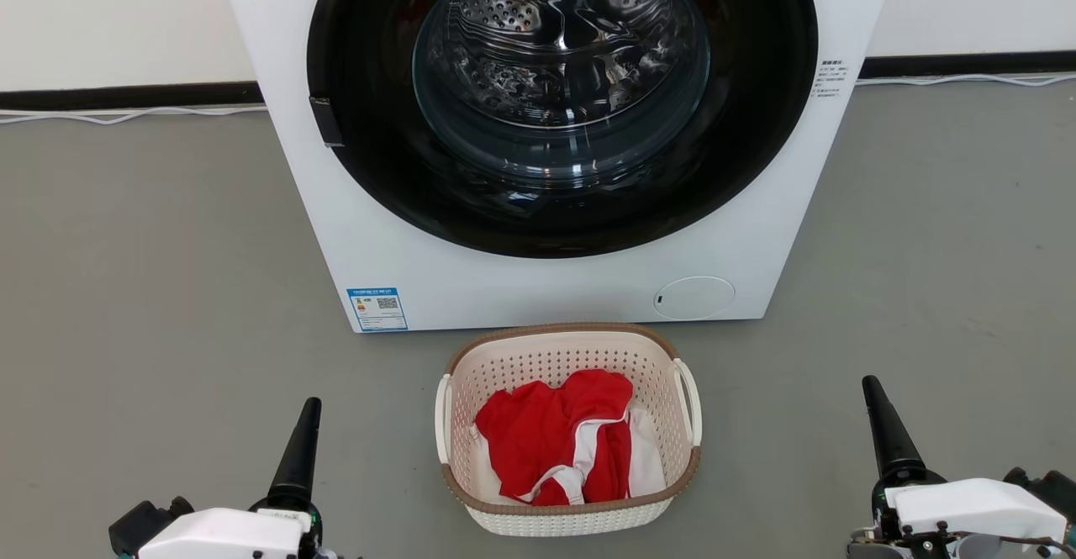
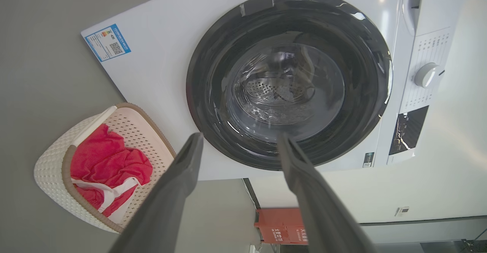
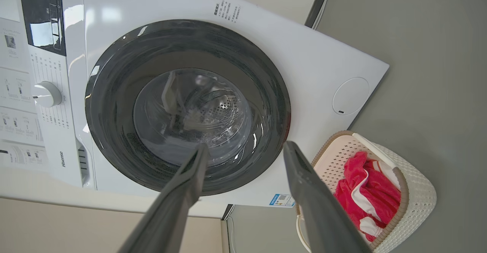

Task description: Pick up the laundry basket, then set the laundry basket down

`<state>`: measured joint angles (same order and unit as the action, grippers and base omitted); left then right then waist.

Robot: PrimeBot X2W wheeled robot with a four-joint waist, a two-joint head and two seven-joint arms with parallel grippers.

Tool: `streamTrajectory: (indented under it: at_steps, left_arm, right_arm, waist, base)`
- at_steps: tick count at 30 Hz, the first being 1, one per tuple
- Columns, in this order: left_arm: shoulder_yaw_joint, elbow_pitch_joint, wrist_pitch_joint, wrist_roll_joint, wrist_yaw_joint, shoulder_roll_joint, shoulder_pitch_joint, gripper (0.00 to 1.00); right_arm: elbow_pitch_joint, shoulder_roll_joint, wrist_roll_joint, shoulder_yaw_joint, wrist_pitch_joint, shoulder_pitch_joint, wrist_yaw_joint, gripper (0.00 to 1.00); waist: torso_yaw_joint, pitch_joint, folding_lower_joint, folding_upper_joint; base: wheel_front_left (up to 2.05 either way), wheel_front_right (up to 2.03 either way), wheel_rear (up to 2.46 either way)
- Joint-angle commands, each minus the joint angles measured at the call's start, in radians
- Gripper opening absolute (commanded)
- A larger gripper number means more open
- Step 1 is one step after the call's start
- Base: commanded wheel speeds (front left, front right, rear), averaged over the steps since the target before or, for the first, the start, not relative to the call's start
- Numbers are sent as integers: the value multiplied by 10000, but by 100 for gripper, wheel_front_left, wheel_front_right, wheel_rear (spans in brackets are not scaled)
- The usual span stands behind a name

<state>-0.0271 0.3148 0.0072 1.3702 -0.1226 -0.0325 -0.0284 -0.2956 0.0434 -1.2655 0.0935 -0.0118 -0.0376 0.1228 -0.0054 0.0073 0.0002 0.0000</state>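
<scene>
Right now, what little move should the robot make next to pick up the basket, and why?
I'd guess: bring the left gripper and right gripper inward toward the basket. Both are open, out to either side of it and touching nothing, and its loop handles face them on those sides.

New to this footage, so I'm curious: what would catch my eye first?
The white washer with its dark round door stands at the top of the head view. Before it sits the laundry basket, holding a red and white garment. The left gripper and right gripper are open at the lower corners.
</scene>
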Motion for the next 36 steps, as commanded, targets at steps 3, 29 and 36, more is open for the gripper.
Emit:
streamTrajectory:
  at_steps: [3,29,36]
  left_arm:
    - [1,-255,-156,-659,60,-85,-377,100]
    - [305,94,-919,-5008,761,-113,-575,100]
    - [347,102,-1124,-6020,886,-120,-585,100]
  right_arm:
    - [305,153,808,-76,202,-229,27,100]
    - [-41,358,5187,-500,965,-304,43,100]
    - [-155,360,6111,-631,1170,-329,47,100]
  waist:
    - [-10,-3,-2,0]
    - [-17,34,-2,0]
    - [-20,50,-2,0]
  base:
    - [0,0,0]
    - [0,0,0]
    - [0,0,0]
